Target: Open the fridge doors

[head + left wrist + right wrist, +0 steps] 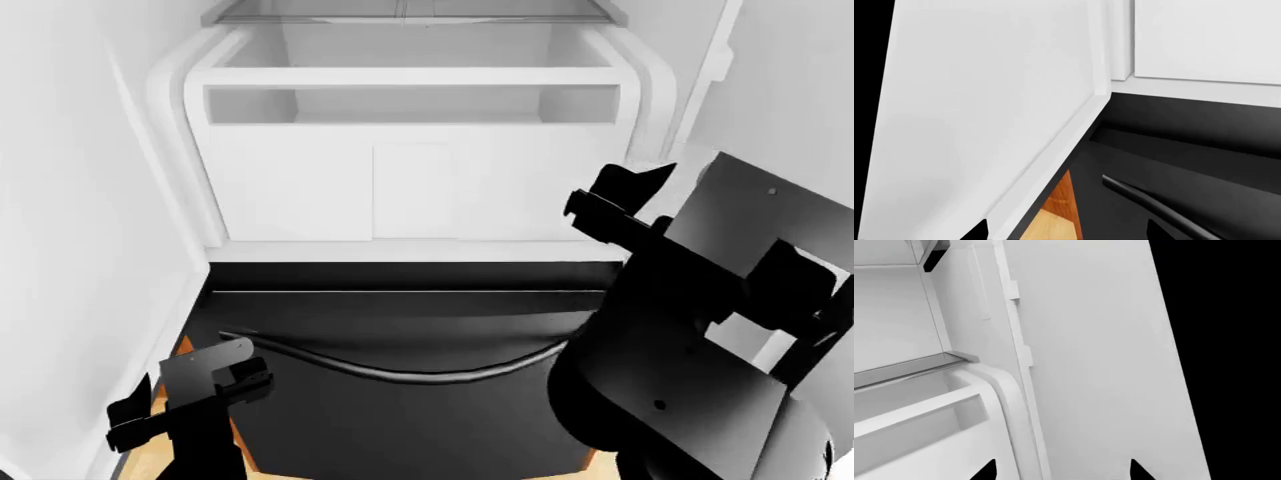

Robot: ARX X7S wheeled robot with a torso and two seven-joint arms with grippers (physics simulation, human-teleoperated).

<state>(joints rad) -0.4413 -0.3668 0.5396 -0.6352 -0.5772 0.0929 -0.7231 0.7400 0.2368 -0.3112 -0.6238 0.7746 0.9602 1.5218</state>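
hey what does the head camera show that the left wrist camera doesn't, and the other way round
Only the head view shows the top of the white crisper bin inside the fridge, both arms, the left claw and the right claw. Only the left wrist view shows the left fridge door's inner face close up. Both share the dark drawer front with its curved handle and a bit of orange wood.

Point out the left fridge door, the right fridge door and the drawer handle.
left fridge door (67, 250): head view, on its white inner face.
right fridge door (1101, 365): right wrist view, on its white inner face.
drawer handle (400, 372): head view, on the middle of the curved black bar.
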